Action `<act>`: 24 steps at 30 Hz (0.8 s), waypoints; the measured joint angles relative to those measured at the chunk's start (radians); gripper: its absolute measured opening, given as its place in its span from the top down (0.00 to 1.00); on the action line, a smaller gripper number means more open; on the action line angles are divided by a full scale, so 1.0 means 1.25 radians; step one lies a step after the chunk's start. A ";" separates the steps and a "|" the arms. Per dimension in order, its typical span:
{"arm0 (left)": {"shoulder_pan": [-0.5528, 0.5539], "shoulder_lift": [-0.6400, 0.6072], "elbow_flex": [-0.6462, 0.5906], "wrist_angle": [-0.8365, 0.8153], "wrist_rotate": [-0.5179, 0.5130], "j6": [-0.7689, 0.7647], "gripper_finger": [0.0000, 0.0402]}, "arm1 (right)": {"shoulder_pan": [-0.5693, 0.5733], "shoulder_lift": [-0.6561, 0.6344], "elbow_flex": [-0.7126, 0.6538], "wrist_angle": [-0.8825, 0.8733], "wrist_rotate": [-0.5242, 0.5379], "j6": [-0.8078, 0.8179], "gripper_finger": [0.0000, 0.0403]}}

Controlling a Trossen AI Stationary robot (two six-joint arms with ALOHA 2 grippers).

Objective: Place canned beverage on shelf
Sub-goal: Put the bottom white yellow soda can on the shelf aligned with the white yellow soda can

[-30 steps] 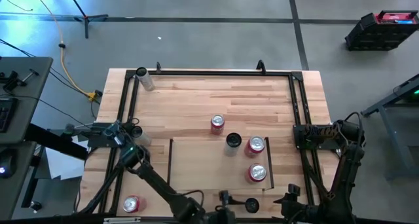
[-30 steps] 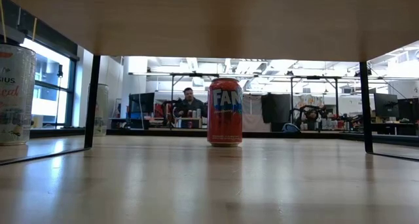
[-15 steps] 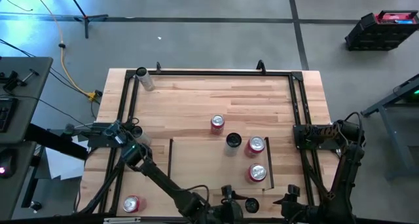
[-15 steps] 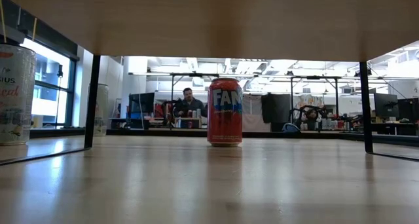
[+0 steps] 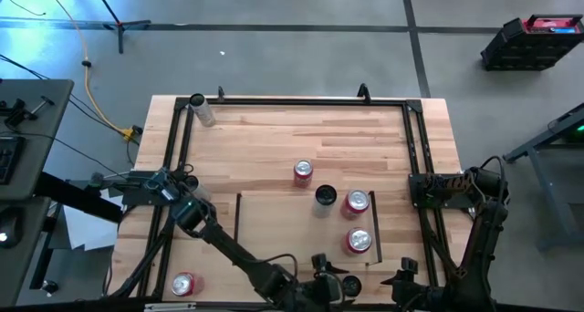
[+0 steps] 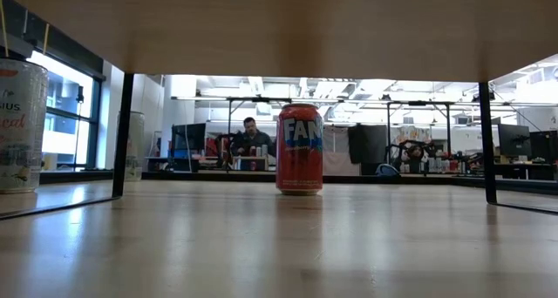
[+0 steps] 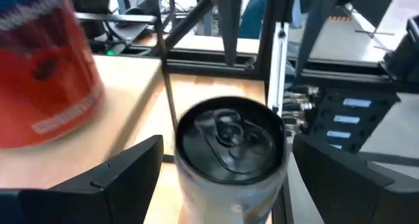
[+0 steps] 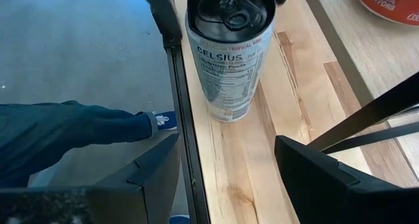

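Left gripper (image 7: pixel 222 168) wide open around the slim white black-topped can (image 7: pixel 229 152) (not yet clamped), right gripper (image 8: pixel 226 165) open nearby, pale-wood shelf (image 5: pixel 274 223) beside.

"CELSIUS" on the white can (image 8: pixel 229 54); "FAN" on the red can (image 6: pixel 299 149).

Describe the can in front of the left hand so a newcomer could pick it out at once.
Find the wooden table, then its front edge, just past the pale shelf. There a slim can stands alone, with the open left hand at it. Its black lid and white Celsius-labelled body set it apart from the red cans on the shelf.
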 joint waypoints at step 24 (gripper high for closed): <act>0.007 0.006 0.000 0.013 0.015 0.005 0.20 | 0.000 0.000 0.000 0.000 0.000 0.000 0.42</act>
